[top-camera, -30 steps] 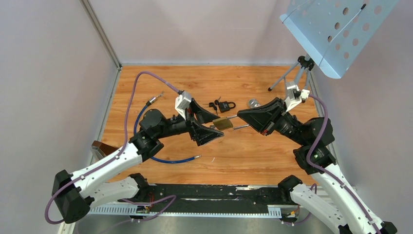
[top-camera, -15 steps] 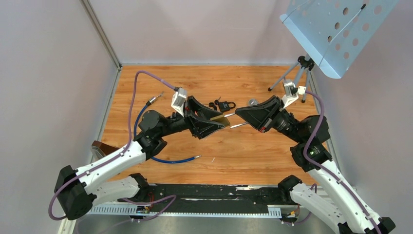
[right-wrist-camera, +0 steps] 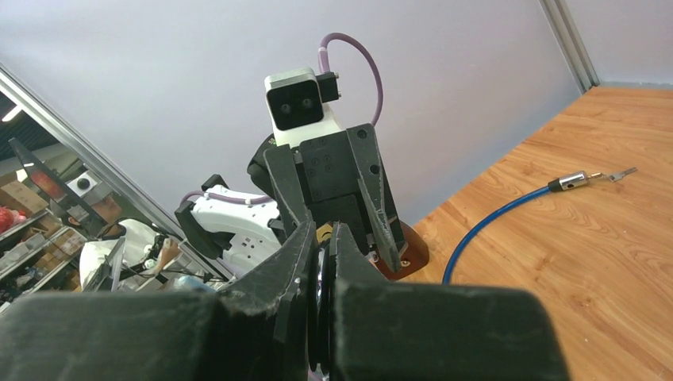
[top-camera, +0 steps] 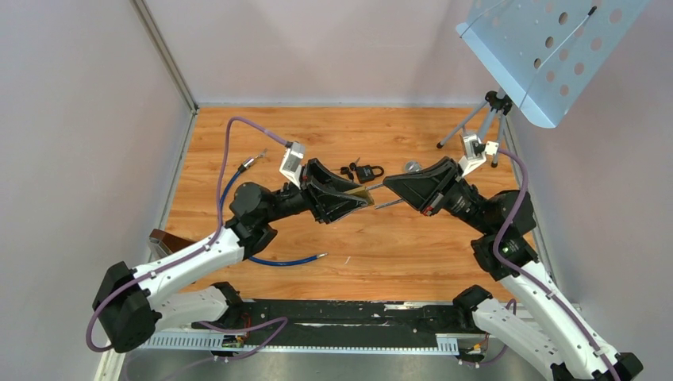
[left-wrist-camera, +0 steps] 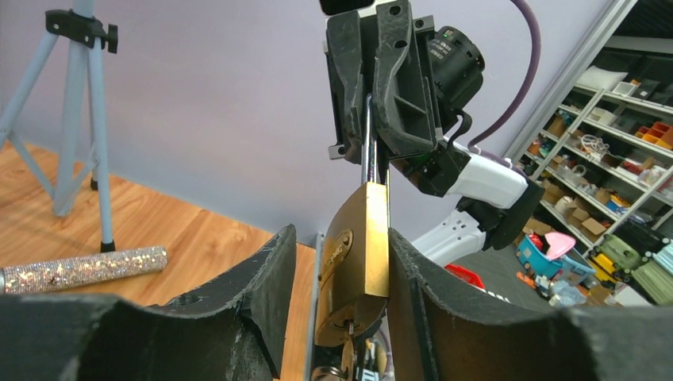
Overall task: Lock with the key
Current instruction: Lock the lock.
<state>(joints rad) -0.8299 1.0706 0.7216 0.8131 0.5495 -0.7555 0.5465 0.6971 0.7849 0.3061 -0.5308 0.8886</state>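
We see a shiny gold padlock (left-wrist-camera: 357, 254) with a silver loop (left-wrist-camera: 370, 139), held up in the air over the middle of the wooden table (top-camera: 397, 254). Our right claw (left-wrist-camera: 369, 159) pinches the loop tight. Our left claw (left-wrist-camera: 341, 236) sits open around the gold body, with one finger touching it.

**Legible text.** No text, brand, number or sign can be read in any view. Brass padlock (left-wrist-camera: 357, 254): oval mark on its face, too blurred to read. Black padlock (top-camera: 367, 171), 12 o'clock from the centre of the tabletop (top-camera: 413, 246): pale marking, too small to read.
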